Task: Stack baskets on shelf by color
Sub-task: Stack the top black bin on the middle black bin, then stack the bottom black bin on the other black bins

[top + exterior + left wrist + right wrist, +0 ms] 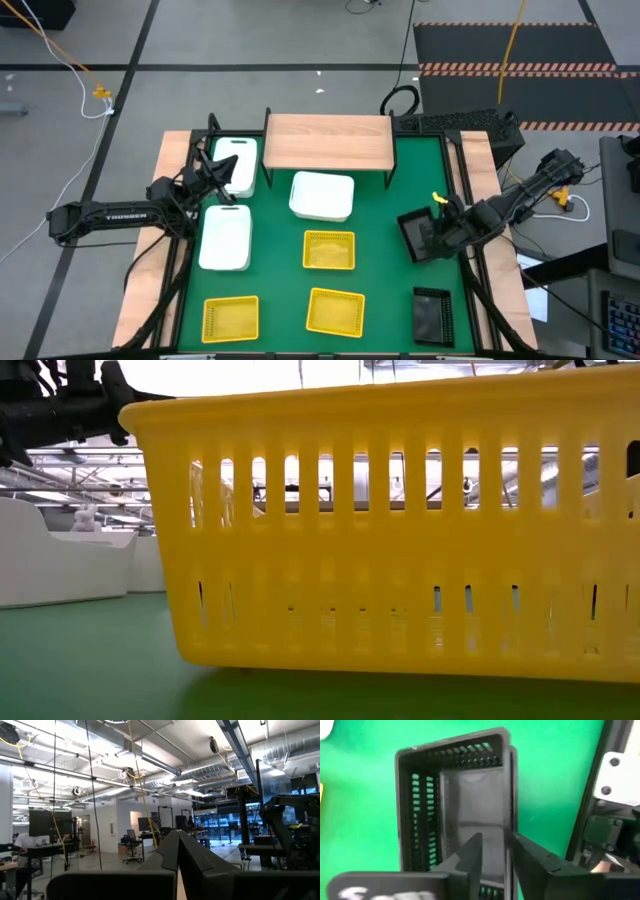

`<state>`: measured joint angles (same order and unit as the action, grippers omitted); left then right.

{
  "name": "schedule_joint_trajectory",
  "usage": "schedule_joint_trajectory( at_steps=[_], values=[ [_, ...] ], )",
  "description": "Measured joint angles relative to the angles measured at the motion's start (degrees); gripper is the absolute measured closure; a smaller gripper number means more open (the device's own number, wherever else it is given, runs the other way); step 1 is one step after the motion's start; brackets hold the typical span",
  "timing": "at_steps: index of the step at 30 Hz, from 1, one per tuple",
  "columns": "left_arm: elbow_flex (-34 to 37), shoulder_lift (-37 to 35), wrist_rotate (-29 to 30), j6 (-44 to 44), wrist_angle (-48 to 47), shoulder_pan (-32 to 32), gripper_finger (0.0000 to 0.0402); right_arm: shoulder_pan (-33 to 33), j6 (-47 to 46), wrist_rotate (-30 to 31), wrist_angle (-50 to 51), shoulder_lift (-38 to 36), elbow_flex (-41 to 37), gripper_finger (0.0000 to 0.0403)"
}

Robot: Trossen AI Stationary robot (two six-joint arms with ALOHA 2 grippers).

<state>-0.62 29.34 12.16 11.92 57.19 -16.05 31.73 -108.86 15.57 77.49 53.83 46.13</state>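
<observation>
Black basket (457, 800) hangs tilted above the mat, its wall pinched by the right tool (495, 851).

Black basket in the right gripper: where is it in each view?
High view: black basket right of centre on the green mat, tilted, at the right gripper.
Low view: not in it; a yellow basket fills the picture.
Left wrist view: not in it.
Right wrist view: fills the centre, one wall between the fingers.
Shared landmark: the green mat.

yellow slotted baskets (329, 250) (three), green mat (380, 215)
</observation>
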Motion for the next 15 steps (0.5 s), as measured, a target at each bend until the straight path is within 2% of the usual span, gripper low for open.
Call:
schedule_joint_trajectory(
  at_steps=[5, 8, 10, 15],
  values=[
    [0.0, 0.0, 0.01, -0.02, 0.02, 0.0, 0.0396, 0.0, 4.88, -0.7, 0.35, -0.62, 0.35, 0.0264],
    [0.0, 0.0, 0.0, -0.02, 0.1, 0.02, 0.0396, 0.0, 13.88, -3.1, -1.17, -0.53, 2.35, 0.0261],
    [0.0, 0.0, 0.02, 0.08, 0.15, 0.0, 0.0396, 0.15, 22.56, -6.66, -6.14, 0.2, 2.86, 0.0265],
    [0.0, 0.0, 0.02, 0.22, 0.02, 0.0, 0.0396, 1.61, 37.63, -8.83, -22.92, 5.21, 2.09, 0.0287]
  ],
)
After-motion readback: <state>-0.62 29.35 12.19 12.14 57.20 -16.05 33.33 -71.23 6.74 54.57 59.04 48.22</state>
